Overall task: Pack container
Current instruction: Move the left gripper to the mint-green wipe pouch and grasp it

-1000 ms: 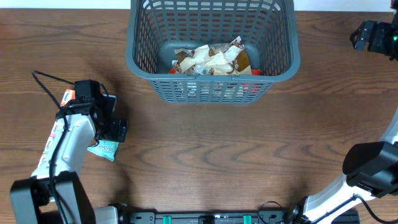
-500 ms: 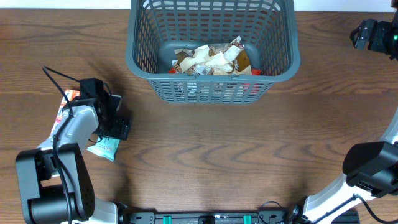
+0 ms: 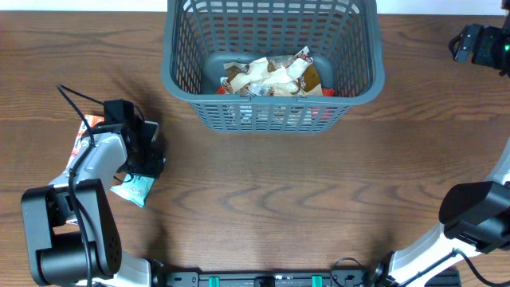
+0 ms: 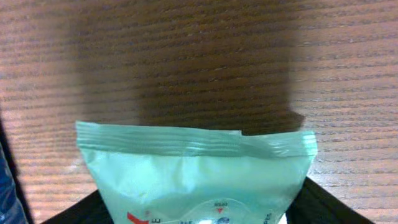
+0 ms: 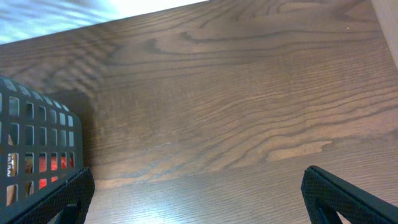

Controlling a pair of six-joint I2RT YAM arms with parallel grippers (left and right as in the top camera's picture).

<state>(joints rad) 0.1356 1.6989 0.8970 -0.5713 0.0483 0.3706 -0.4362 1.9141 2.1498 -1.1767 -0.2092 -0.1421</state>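
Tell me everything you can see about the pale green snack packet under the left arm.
The pale green packet is a glossy plastic-film pouch with a crimped, ribbed seal along its top edge and some red and dark print lower down, too cropped to read. It lies flat on the wooden table, on the table's left side. The left tool sits over it, its dark fingers at either side; whether they pinch it I cannot tell.

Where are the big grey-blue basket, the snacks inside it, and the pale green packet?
Dark grey-blue plastic lattice basket point(image 3: 271, 118): overhead view, front wall.
Pile of beige snack packs point(image 3: 267, 77): overhead view, pile's middle.
Pale green plastic packet point(image 4: 193, 171): left wrist view, face below the sealed edge.
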